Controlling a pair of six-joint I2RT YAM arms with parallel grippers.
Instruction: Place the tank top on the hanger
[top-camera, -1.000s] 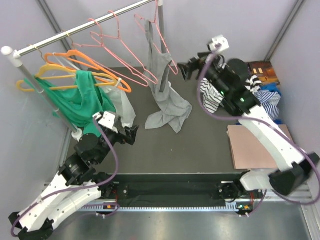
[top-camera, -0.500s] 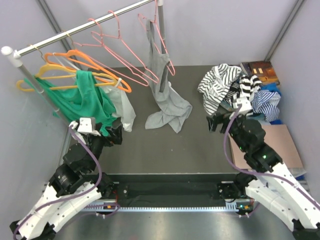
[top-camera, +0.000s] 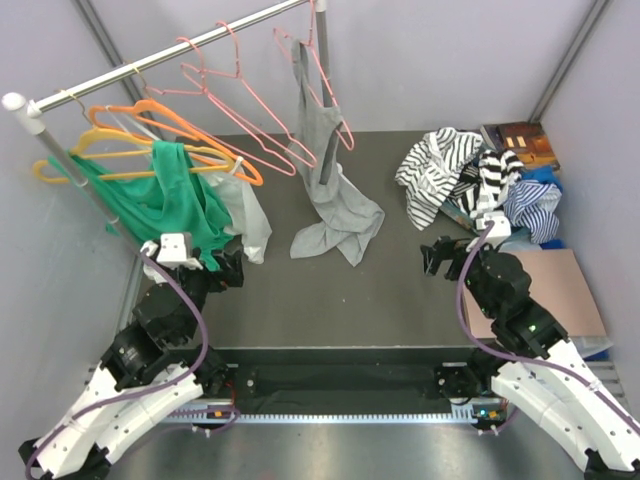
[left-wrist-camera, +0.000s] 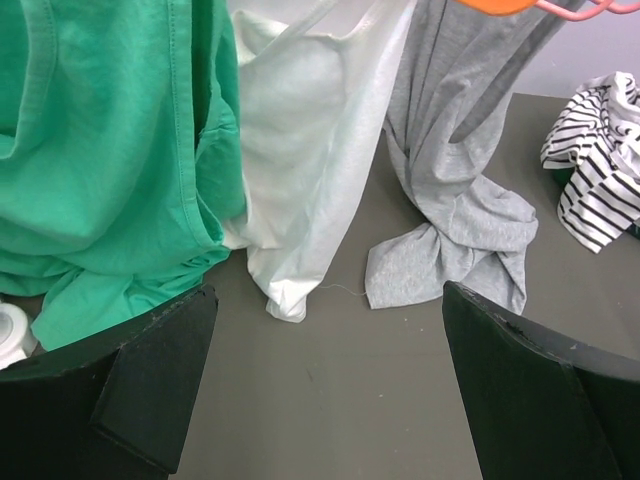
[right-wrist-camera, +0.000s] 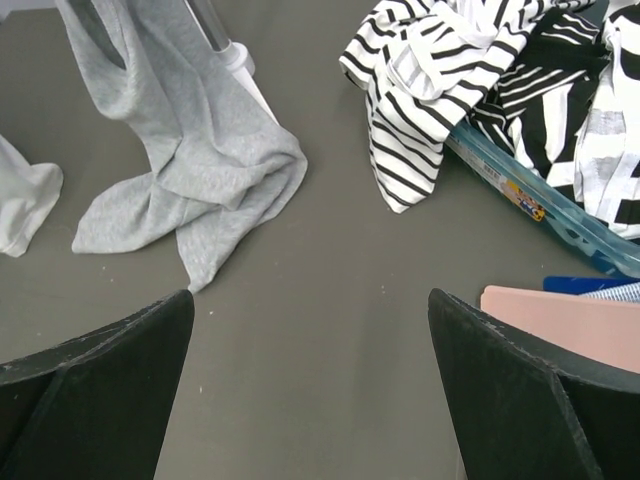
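Observation:
The grey tank top (top-camera: 322, 150) hangs on a thin pink wire hanger (top-camera: 335, 100) on the rail, its lower part bunched on the dark table. It also shows in the left wrist view (left-wrist-camera: 460, 190) and the right wrist view (right-wrist-camera: 190, 150). My left gripper (top-camera: 232, 268) is open and empty, well above the table's left side, in front of the green garment (top-camera: 160, 205). My right gripper (top-camera: 438, 258) is open and empty, well above the table at the right, well apart from the tank top.
Two more pink hangers (top-camera: 240, 90), orange (top-camera: 180, 130) and yellow hangers (top-camera: 70, 160) hang on the rail (top-camera: 150, 62). A whitish garment (top-camera: 245, 215) hangs beside the green one. Striped clothes (top-camera: 450, 165) pile at the back right. A pink board (top-camera: 520, 290) lies at the right.
My right arm has pulled back from up near the tank top to lower at the right front. My left gripper has drawn back and left a little. The tank top stays on the hanger.

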